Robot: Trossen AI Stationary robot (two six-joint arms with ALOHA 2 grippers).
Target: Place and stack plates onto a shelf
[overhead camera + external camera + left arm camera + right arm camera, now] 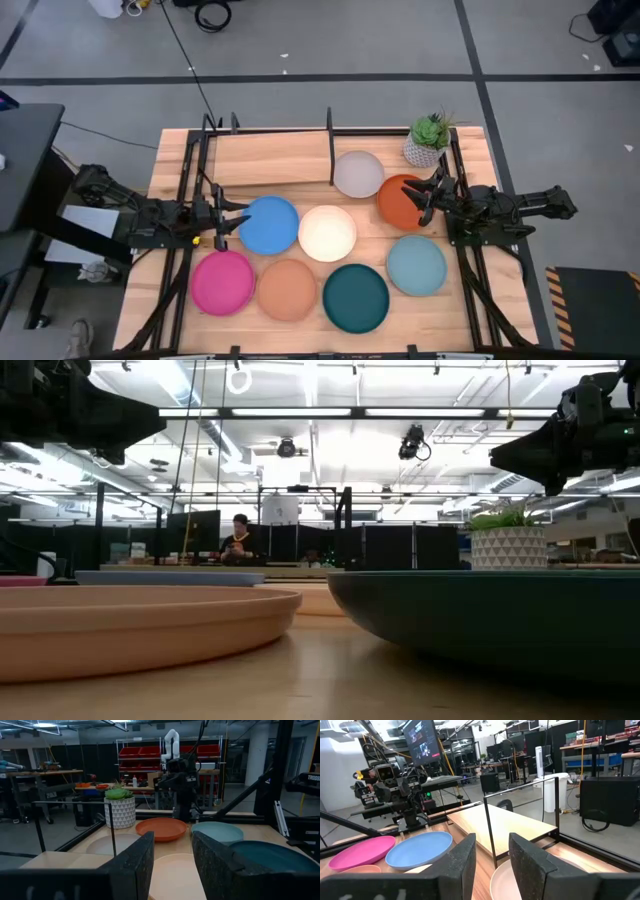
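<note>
Eight plates lie flat on the table: blue (268, 224), cream-white (327, 232), grey (358, 173), rust-orange (403, 200), pink (222, 282), peach (287, 289), dark teal (355, 298) and light blue (416, 265). The grey plate lies just off the right end of the shelf (270, 158), a black rod rack with a pale board at the table's far side. My left gripper (232, 218) hovers open at the blue plate's left rim. My right gripper (428, 195) hovers open above the rust-orange plate's right part. Each wrist view shows a clear gap between the fingers, left (172, 855) and right (492, 860).
A potted plant (428, 140) stands at the table's far right corner, just beyond the rust-orange plate. Upright shelf rods (490, 835) rise beside the grey plate. Black frame rails run along the table's left and right sides. A person (240, 538) sits far behind the table.
</note>
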